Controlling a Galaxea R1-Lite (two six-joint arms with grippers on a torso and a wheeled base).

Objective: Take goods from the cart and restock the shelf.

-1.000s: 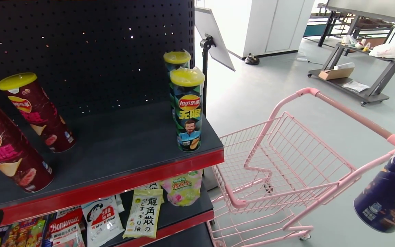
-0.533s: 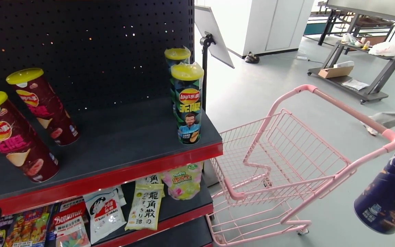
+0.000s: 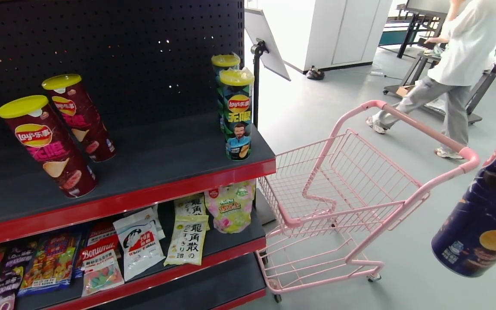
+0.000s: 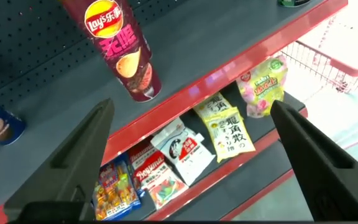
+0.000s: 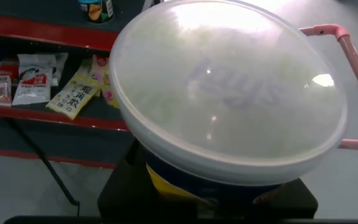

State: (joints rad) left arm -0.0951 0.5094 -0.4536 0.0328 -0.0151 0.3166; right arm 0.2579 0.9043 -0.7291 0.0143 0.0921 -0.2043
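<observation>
Blue chip can (image 3: pixel 480 215) clamped in R fingers (image 5: pixel 124 194), L fingers (image 4: pixel 73 168) wide apart, empty

On the upper shelf (image 3: pixel 157 159) two cans are stood at the left end, the front left can (image 3: pixel 48 144) before the rear left can (image 3: pixel 80 116). Two more are stood at the right end, the front right can (image 3: pixel 237 114) just before the rear right can (image 3: pixel 225 62). Bags (image 3: pixel 187 237) are laid on the lower shelf (image 3: pixel 235 243) beneath. The cart (image 3: pixel 351 185) is placed right of the shelves, and the held can (image 3: pixel 480 215) is found right of its handle (image 3: pixel 420 125), above the floor (image 3: pixel 325 107).
</observation>
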